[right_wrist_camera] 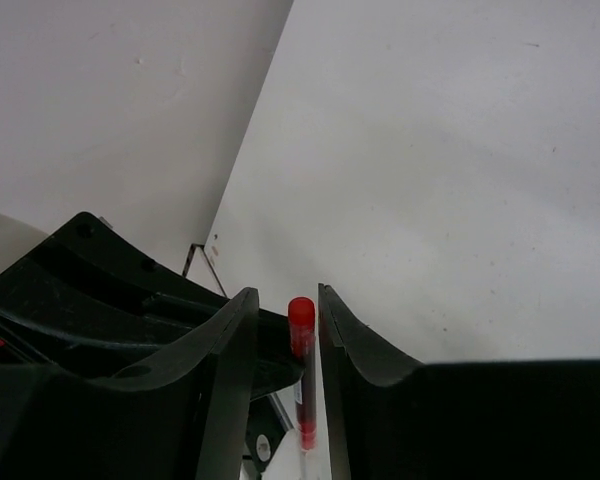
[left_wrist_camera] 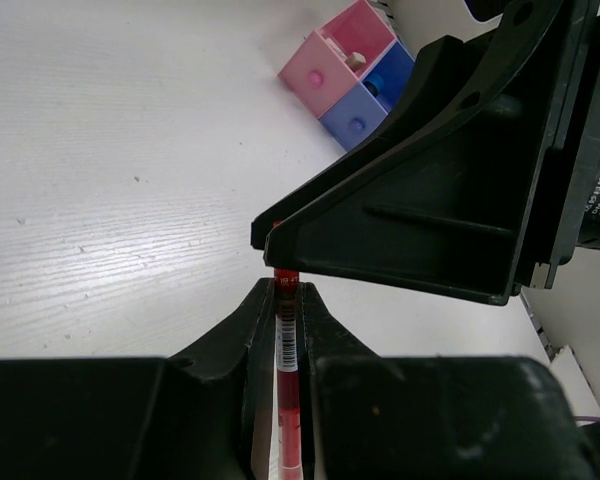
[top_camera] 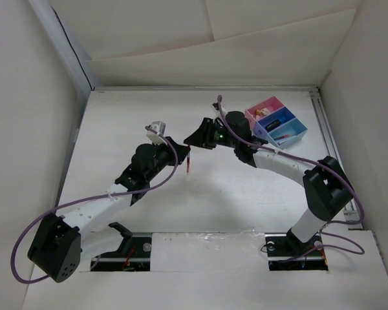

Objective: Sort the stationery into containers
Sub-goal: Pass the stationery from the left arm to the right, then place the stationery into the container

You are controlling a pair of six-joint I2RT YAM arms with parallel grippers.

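Left tool (left_wrist_camera: 285, 292) is clamped shut on a red pen (left_wrist_camera: 290, 410), gripping it around the middle; a barcode label (left_wrist_camera: 287, 338) on the barrel shows between the fingers. In the top view the pen hangs roughly upright over the middle of the tabletop (top_camera: 233, 200), held up off it; whether the lower tip touches the surface can't be told.

Right tool (right_wrist_camera: 287, 292) sits at the pen's upper end with its jaws on either side of the red cap. A thin gap shows on one side, so it is parted and not gripping. The two tools are nearly touching, one just above the other along the pen.

The three joined trays sit at the far right of the tabletop, well apart from the pen: pink tray (top_camera: 271, 99), dark blue tray (top_camera: 291, 117), light blue tray (top_camera: 304, 131). A dark stick-like item (top_camera: 275, 121) lies in the dark blue one. Small bits in the pink and light blue trays are too small to identify.
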